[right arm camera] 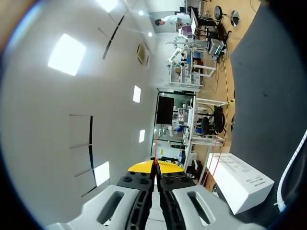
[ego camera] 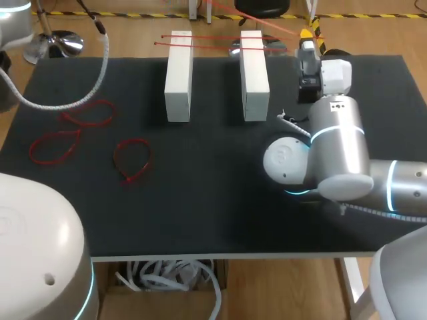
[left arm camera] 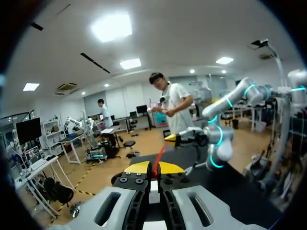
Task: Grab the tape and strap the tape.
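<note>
A thin red tape (left arm camera: 159, 153) is stretched taut between my two grippers. My left gripper (left arm camera: 154, 168) is shut on one end, and ahead of it the tape runs to the yellow tips of my right gripper (left arm camera: 171, 139). In the right wrist view, that gripper (right arm camera: 155, 166) is shut on the tape (right arm camera: 154, 148). In the head view, the right gripper (ego camera: 307, 33) hangs past the table's far right edge, and the tape (ego camera: 257, 18) slants up and left out of view. The left gripper is outside the head view. Two more red tapes (ego camera: 207, 41) lie across two white blocks (ego camera: 179, 73) (ego camera: 254, 73).
Three closed red tape loops (ego camera: 132, 160) (ego camera: 57, 145) (ego camera: 90, 113) lie on the left of the black table (ego camera: 200, 200). A grey ribbed hose (ego camera: 67, 101) hangs over the far left corner. My right arm's elbow (ego camera: 333, 153) sits above the table's right half.
</note>
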Controlling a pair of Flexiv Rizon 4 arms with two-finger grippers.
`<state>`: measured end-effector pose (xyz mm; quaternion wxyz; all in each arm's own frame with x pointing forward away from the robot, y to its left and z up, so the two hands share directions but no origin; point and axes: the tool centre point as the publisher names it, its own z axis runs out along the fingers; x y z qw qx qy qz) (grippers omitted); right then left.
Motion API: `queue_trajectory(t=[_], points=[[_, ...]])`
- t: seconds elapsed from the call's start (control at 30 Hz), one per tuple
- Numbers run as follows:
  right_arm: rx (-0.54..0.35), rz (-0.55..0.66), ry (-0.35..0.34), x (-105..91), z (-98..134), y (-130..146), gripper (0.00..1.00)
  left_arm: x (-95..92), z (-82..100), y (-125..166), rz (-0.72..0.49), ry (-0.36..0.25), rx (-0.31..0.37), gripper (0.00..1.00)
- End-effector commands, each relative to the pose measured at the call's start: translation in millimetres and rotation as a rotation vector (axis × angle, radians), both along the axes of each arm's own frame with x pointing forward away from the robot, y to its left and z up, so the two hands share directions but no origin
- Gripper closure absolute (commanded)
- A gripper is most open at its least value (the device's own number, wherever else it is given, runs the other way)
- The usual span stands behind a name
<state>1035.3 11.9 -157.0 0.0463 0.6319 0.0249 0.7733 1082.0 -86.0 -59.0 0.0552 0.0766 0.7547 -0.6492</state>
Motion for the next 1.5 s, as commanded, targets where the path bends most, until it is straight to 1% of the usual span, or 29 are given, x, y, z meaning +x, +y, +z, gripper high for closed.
queue_trajectory(t=[0.03, 0.2, 0.37, 0.43, 0.53, 0.57, 0.6, 0.63, 0.77, 0.93, 1.07, 1.2, 1.23, 1.33, 1.37, 1.47, 1.5], points=[[-0.01, 0.011, 0.008, -0.8, 2.5, -3.7, 1.0, -8.4, 7.9, -1.1, 0.049, -0.019, 0.18, 1.0], [-0.02, 0.023, 0.018, 0.6, 0.4, -1.2, 1.0, -9.2, 8.6, -0.9, 0.046, -0.036, 0.241, 1.0], [-0.024, 0.029, 0.019, 1.6, -0.4, 1.2, 1.0, -10.9, 10.3, -1.7, 0.041, -0.084, 0.336, 1.0], [-0.027, 0.032, 0.02, 1.8, -0.7, 2.5, 1.0, -11.3, 11.6, -2.5, 0.038, -0.094, 0.382, 1.0], [-0.032, 0.04, 0.024, 1.7, -1.3, 5.2, 1.0, -11.9, 14.3, -3.6, 0.036, -0.101, 0.422, 1.0], [-0.033, 0.042, 0.024, 1.5, -1.2, 6.2, 1.0, -12.4, 15.2, -3.9, 0.034, -0.112, 0.437, 1.0], [-0.035, 0.045, 0.024, 1.3, -1.1, 7.0, 1.0, -13.0, 15.8, -4.0, 0.028, -0.119, 0.466, 1.0], [-0.036, 0.046, 0.024, 1.2, -0.9, 7.7, 1.0, -13.4, 15.5, -3.9, 0.027, -0.125, 0.479, 1.0], [-0.044, 0.054, 0.024, 0.2, -0.4, 9.8, 1.0, -14.3, 13.5, -1.2, 0.029, -0.121, 0.496, 1.0], [-0.055, 0.074, 0.03, -1.6, -0.2, 12.0, 1.0, -15.7, 13.2, -1.0, 0.017, -0.17, 0.571, 1.0], [-0.059, 0.081, 0.028, -2.7, 1.0, 12.3, 1.0, -16.9, 13.3, -2.2, 0.008, -0.192, 0.612, 1.0], [-0.064, 0.085, 0.027, -3.4, 1.7, 12.0, 1.0, -17.8, 13.9, -4.5, -0.006, -0.233, 0.697, 1.0], [-0.067, 0.086, 0.027, -3.7, 1.7, 11.9, 1.0, -18.0, 13.8, -5.7, -0.015, -0.247, 0.74, 1.0], [-0.071, 0.09, 0.027, -4.3, 1.6, 11.8, 1.0, -18.8, 12.0, -7.3, -0.039, -0.272, 0.839, 1.0], [-0.072, 0.092, 0.027, -4.5, 1.5, 11.8, 1.0, -19.2, 10.2, -7.5, -0.049, -0.267, 0.855, 1.0], [-0.074, 0.1, 0.025, -5.3, 1.3, 12.4, 1.0, -20.1, 5.0, -7.0, -0.044, -0.207, 0.897, 1.0], [-0.076, 0.1, 0.025, -5.4, 1.3, 12.5, 1.0, -20.1, 5.2, -6.4, -0.044, -0.18, 0.862, 1.0]])
